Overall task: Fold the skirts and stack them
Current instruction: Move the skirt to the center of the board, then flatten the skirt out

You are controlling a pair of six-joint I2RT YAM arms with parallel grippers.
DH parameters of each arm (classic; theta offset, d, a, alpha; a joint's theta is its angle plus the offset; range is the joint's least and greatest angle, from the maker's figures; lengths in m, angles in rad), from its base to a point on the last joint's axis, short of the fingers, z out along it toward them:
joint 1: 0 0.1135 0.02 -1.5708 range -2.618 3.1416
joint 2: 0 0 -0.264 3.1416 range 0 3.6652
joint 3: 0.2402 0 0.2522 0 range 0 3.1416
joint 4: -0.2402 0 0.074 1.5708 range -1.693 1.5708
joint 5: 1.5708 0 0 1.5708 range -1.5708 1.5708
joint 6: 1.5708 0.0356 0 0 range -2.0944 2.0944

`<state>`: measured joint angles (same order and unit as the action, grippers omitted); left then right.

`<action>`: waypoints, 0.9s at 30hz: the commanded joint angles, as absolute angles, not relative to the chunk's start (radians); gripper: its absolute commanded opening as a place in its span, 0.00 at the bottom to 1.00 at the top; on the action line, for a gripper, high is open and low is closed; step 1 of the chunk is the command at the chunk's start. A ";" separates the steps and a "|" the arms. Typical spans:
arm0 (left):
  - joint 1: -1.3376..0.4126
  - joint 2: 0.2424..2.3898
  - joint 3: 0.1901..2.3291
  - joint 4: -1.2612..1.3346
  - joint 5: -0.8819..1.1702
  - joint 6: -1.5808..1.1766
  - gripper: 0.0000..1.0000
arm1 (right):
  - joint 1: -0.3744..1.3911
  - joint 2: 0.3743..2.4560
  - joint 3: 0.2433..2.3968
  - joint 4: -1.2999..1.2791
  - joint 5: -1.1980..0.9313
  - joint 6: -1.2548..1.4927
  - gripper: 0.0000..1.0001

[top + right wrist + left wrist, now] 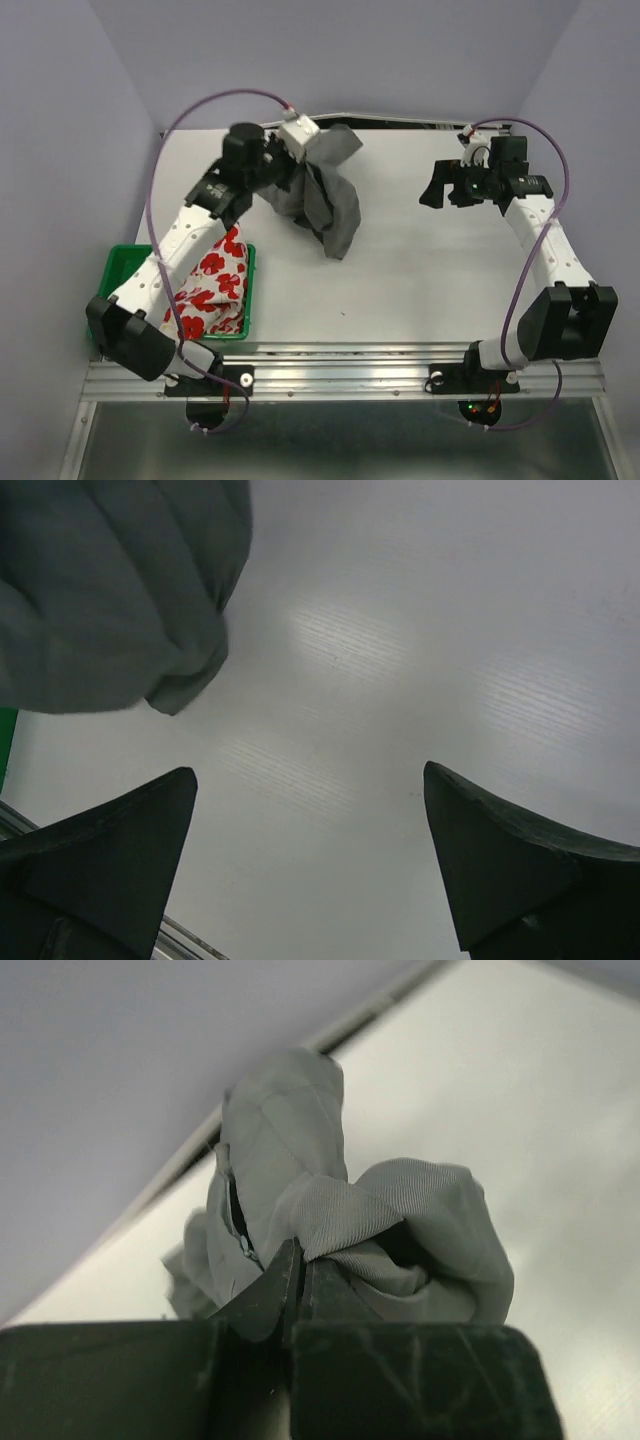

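**Entry 1, near left.** Green tray (112,262) at the table's near-left edge. It holds the white skirt with red flower print (215,290), crumpled and unfolded, partly beneath the left arm.
Risk: the arm swinging low could snag the skirt and drag it out.

**Entry 2, middle.** Table (420,270), white.

**Entry 3, far centre.** Dark grey skirt (335,205), bunched, hanging from the left gripper (300,1270), whose jaws are pinched together on one thin fold. Whether its lower end touches the table cannot be told.
Risk: so small a bite may slip under the hanging weight. Set down as it is, the skirt would land in a wad, with no hem or waistband exposed for folding.

**Entry 4, far right.** Right gripper (440,185), jaws spread wide and holding nothing, well apart from the cloth.
Risk: reaching into the bunch, it may pinch several layers at once.
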<state>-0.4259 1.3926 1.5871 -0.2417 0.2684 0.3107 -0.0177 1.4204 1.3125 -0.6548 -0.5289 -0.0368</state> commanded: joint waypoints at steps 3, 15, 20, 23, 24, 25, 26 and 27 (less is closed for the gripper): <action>-0.641 1.382 1.118 -0.248 0.288 0.638 0.00 | -0.018 1.451 1.333 -0.618 -0.514 -0.054 1.00; -0.887 1.373 0.933 -0.379 0.216 0.804 0.20 | -0.018 1.552 1.290 -0.611 -0.698 -0.046 0.89; -0.836 1.313 1.043 -0.370 0.285 0.654 0.43 | -0.006 1.633 1.287 -0.551 -0.764 -0.002 0.77; -0.721 1.319 1.150 -0.336 0.392 0.561 0.55 | 0.005 1.683 1.301 -0.499 -0.772 0.055 0.75; -0.622 1.334 1.211 -0.325 0.417 0.487 0.57 | 0.015 1.696 1.318 -0.471 -0.767 0.072 0.76; -0.582 1.360 1.250 -0.325 0.452 0.450 0.58 | 0.015 1.715 1.330 -0.457 -0.767 0.087 0.77; -0.542 1.430 1.288 -0.360 0.477 0.430 0.58 | 0.027 1.751 1.344 -0.448 -0.765 0.119 0.77; -0.488 1.469 1.357 -0.376 0.486 0.389 0.59 | 0.028 1.775 1.357 -0.436 -0.755 0.138 0.77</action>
<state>-0.6395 1.3861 1.1873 -0.3908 0.3790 0.5625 0.0013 1.7145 1.2972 -0.5468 -0.7334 0.0460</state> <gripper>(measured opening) 0.577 0.771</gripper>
